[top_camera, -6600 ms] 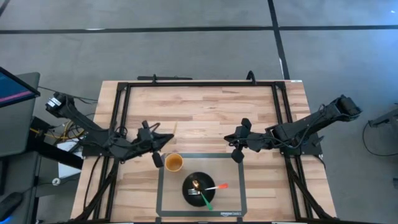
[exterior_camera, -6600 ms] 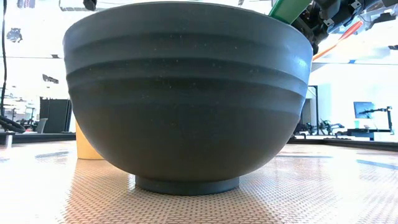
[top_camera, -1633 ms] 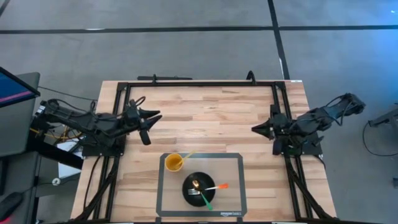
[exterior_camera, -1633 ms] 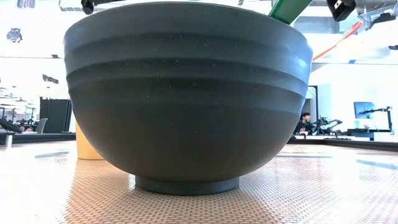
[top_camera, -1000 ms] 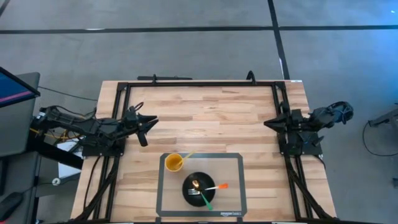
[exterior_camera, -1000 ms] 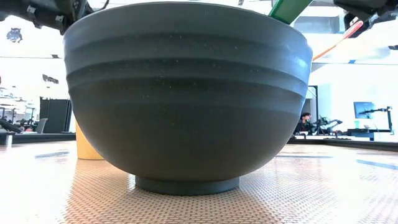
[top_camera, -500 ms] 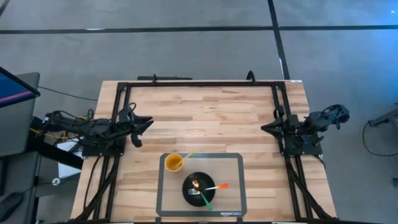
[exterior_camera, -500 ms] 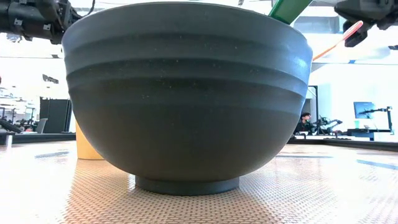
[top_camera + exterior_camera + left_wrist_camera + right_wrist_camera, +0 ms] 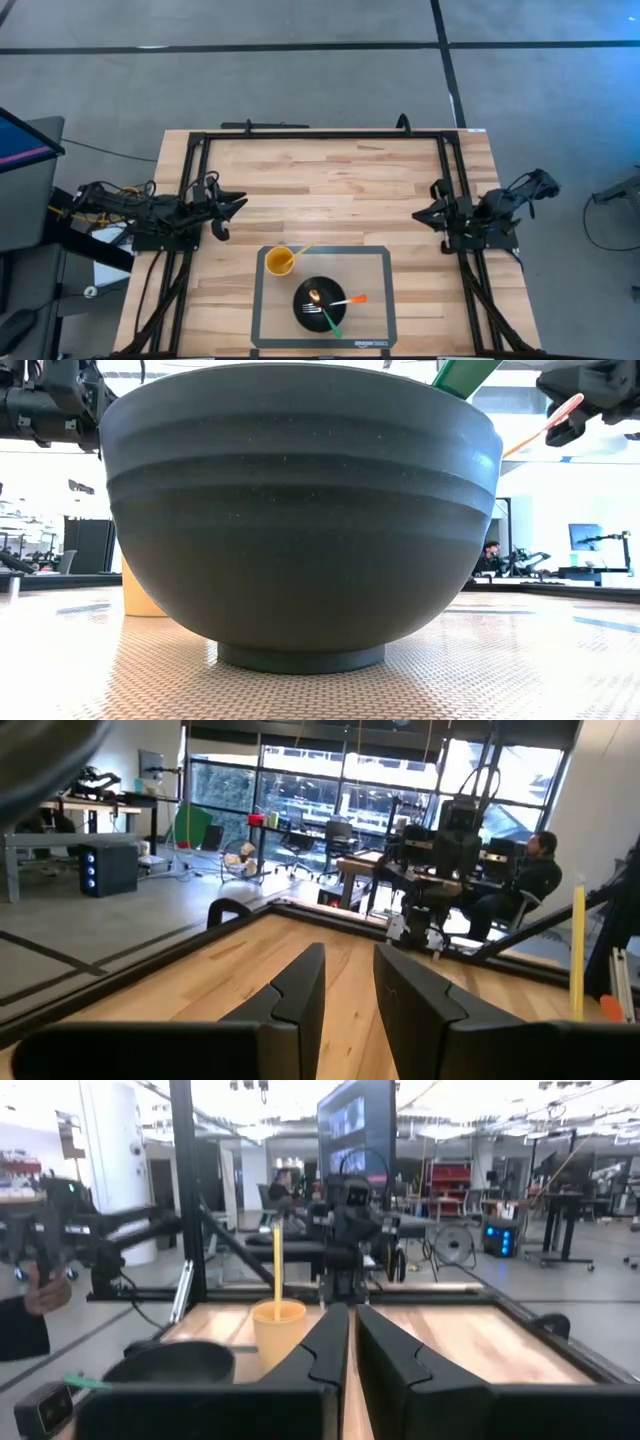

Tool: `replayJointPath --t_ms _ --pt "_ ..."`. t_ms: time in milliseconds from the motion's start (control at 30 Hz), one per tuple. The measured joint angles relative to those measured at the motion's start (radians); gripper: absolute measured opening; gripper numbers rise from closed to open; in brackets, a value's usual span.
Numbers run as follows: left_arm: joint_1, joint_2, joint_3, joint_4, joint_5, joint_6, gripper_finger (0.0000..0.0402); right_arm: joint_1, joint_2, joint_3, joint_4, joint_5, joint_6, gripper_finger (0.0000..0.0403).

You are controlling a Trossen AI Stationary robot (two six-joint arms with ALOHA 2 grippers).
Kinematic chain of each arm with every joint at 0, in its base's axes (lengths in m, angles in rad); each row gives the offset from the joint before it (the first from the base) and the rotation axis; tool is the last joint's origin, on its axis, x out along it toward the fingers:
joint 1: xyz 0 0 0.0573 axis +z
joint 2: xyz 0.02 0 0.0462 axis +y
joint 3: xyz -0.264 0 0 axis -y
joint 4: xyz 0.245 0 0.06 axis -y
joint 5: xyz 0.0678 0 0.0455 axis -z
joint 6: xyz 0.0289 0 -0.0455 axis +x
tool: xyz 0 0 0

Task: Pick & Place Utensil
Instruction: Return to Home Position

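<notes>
on the mat (image 9: 378, 300): straw (image 9: 300, 249) in yellow cup (image 9: 279, 262)
left gripper (image 9: 232, 203): left edge, slightly parted, empty
right gripper (image 9: 425, 215): right edge, closed, empty
step: homing; next likely just park

Left end effector (image 9: 238, 202) ajar, right end effector (image 9: 420, 214) closed

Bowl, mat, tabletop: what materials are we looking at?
Black bowl: probably matte plastic or melamine, given the dull sheen, fine specks and moulded ridges.
Mat: greyish beige with a dark grey border, likely soft plastic or silicone. It has an embossed grid texture up close.
Table: pale wood in butcher-block strips with visible grain.
</notes>
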Motion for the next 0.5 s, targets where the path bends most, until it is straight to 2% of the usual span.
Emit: replayJointPath --t_ms 200,367,500 --pt "0.000 0.000 -0.021 0.007 0.017 -0.006 0.0090 0.000 0.000 -0.055 0.055 0.001 -0.018 0.0017" --pt "0.000 0.001 -0.024 0.007 0.076 0.017 0.0090 0.000 0.000 -0.059 0.051 0.001 -0.013 0.0017" --pt "0.000 0.001 -0.024 0.006 0.086 0.022 0.0090 0.000 0.000 -0.058 0.019 -0.004 0.000 0.0017"
